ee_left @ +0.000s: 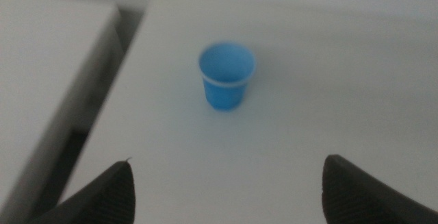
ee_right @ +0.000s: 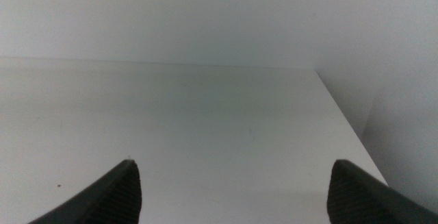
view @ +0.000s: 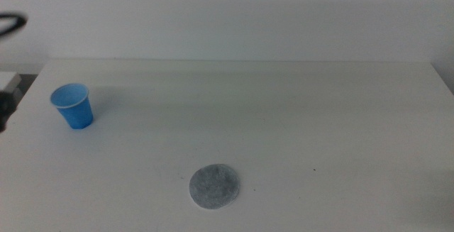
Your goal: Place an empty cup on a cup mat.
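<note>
The bright-blue cup (view: 73,106) stands upright and empty at the table's left side. The round speckled grey cup mat (view: 213,186) lies flat near the front middle, well apart from the cup. In the left wrist view the cup (ee_left: 226,75) is ahead of my left gripper (ee_left: 226,186), whose jaws are wide open and some way short of it. In the middle view only a dark bit of the left arm (view: 3,111) shows at the left edge. My right gripper (ee_right: 236,190) is open over bare table and is out of the middle view.
The white table (view: 298,118) has its left edge close to the cup, with a gap and a lower surface (ee_left: 48,80) beyond it. The table's right edge (ee_right: 345,125) shows in the right wrist view. A white wall stands behind.
</note>
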Controlling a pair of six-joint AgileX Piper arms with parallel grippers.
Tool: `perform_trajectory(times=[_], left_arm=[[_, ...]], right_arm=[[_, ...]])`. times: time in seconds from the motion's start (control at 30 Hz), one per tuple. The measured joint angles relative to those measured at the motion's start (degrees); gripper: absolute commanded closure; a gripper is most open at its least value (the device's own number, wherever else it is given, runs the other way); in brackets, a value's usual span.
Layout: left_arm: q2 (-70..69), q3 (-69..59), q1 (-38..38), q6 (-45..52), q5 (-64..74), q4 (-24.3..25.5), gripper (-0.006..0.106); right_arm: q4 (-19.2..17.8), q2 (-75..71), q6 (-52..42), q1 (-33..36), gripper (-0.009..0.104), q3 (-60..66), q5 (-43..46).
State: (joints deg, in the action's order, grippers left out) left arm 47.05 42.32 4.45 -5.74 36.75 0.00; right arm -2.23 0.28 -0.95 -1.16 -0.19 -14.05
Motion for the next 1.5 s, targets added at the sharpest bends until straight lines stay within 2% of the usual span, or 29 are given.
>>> perform_trajectory(times=[0.13, 0.37, 0.7, 0.9, 1.07, 1.27, 1.43, 1.5], left_arm=[[11.4, 8.5, 0.0, 0.0, 5.2, -1.1, 0.007], [29.6, 20.3, 0.4, 0.4, 6.6, 0.0, 0.007], [56.0, 48.3, 5.1, 8.8, 21.4, -7.6, 0.007], [66.9, 60.1, 5.1, 11.2, 27.8, -8.9, 0.007], [71.8, 63.4, 5.2, 11.7, 29.3, -8.7, 0.007], [74.9, 63.6, 5.5, 11.7, 28.9, -5.2, 0.007], [77.5, 63.7, 6.9, 14.1, 28.4, -6.3, 0.008], [78.7, 63.7, 7.4, 15.3, 28.3, -7.4, 0.013]], right_arm=[[0.0, 0.0, 0.0, 0.0, 0.002, 0.0, 0.0], [0.0, 0.0, 0.0, 0.0, 0.002, 0.0, 0.0], [0.0, 0.0, 0.0, 0.0, 0.002, 0.0, 0.0], [0.0, 0.0, 0.0, 0.0, 0.002, 0.0, 0.0], [0.0, 0.0, 0.0, 0.0, 0.002, 0.0, 0.0], [0.0, 0.0, 0.0, 0.0, 0.002, 0.0, 0.0], [0.0, 0.0, 0.0, 0.0, 0.002, 0.0, 0.0], [0.0, 0.0, 0.0, 0.0, 0.002, 0.0, 0.0]])
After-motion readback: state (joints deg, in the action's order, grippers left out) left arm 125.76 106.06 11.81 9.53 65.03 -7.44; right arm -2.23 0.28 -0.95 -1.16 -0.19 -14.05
